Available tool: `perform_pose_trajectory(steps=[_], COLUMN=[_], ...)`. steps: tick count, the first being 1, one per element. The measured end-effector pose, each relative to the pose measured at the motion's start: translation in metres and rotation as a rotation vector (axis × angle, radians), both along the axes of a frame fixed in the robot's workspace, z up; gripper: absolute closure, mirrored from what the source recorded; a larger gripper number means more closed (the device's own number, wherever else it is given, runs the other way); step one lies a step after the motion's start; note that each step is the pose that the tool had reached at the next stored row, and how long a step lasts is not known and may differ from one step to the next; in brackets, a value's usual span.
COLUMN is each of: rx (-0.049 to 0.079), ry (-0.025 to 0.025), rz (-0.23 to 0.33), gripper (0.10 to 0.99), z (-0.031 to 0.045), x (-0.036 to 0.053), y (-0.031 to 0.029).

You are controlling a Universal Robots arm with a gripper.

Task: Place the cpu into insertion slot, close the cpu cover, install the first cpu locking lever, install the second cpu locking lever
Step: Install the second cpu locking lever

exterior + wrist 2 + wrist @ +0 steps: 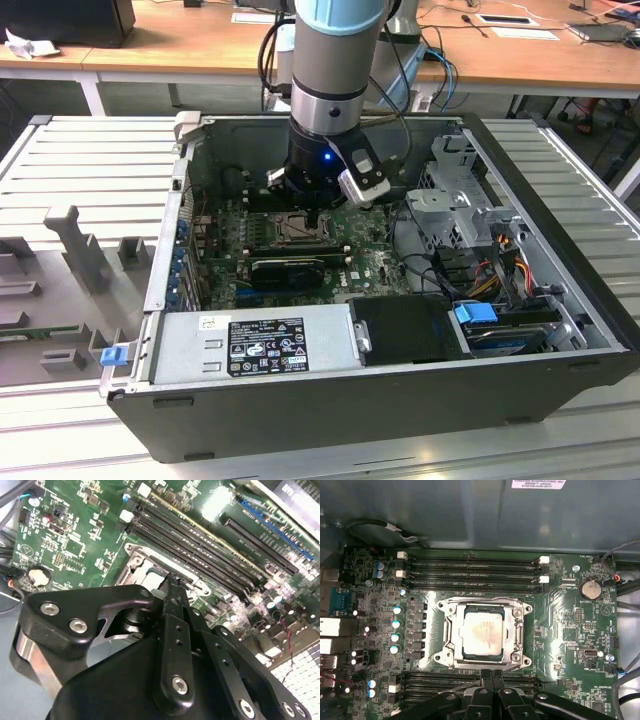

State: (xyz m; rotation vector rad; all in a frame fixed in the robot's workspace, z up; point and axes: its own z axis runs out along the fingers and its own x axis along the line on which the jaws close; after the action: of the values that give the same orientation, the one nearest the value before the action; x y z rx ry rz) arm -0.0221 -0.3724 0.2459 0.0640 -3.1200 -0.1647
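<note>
Silver-grey chip (481,633) lies seated in the socket (451,656), cover (482,603) down around it. Tool (492,677) hovers at its six-o'clock edge, fingers together, empty (chip looks light, stiff, fragile; edges safest).

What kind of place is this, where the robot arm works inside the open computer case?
Probably a robotics lab or test workshop. The open computer case lies on a metal slatted workbench, wooden desks with papers stand behind it, and the gripper hangs over the cpu on the motherboard.
</note>
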Motion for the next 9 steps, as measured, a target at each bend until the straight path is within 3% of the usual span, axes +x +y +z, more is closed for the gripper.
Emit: perform_pose_trajectory(steps=[3, 9], rx=[0.000, 0.001], ry=[0.0001, 0.0001], rz=[0.004, 0.007], gripper=[0.980, 0.980], z=[-0.0016, -0.0045], x=[-0.0055, -0.0159], y=[-0.0041, -0.0059])
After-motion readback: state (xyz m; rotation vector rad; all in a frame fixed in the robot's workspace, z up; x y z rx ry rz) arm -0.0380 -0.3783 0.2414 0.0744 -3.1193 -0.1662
